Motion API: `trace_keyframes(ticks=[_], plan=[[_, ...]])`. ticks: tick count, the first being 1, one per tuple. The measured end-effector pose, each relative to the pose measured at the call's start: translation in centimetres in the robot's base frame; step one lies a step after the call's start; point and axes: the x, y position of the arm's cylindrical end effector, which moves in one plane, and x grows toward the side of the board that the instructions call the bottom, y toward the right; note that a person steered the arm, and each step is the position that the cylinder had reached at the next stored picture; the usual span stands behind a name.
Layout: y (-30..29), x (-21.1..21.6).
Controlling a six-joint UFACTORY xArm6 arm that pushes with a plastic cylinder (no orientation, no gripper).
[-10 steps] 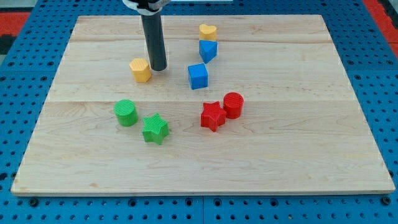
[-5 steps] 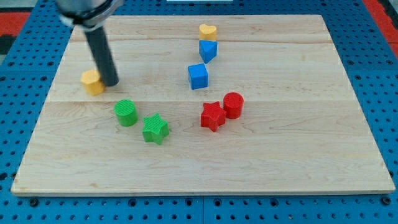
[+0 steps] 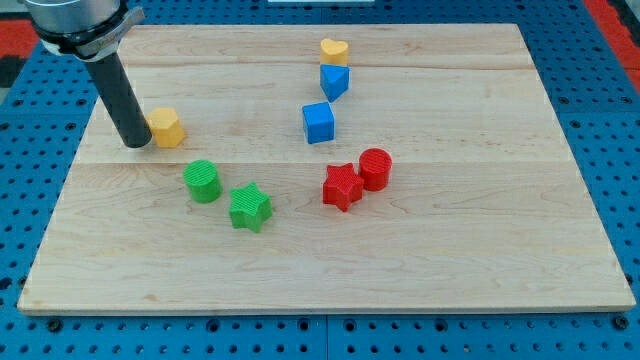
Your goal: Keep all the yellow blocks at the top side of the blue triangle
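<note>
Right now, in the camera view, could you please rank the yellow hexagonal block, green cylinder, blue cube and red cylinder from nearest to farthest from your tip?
1. Yellow hexagonal block: right beside my tip, on the view's right of it.
2. Green cylinder: below and to the view's right.
3. Blue cube: mid-board, further right.
4. Red cylinder: farthest, right of the red star.
</note>
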Motion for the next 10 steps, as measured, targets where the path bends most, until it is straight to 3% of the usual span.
trace_keyframes(ticks=[1,3,4,7,8,10], plan=[[3.2,-0.7],[8.1,-11.1],[2.1,-12.9],[12.9,-18.6],[9.1,-20.6],[16.4,-19.7]])
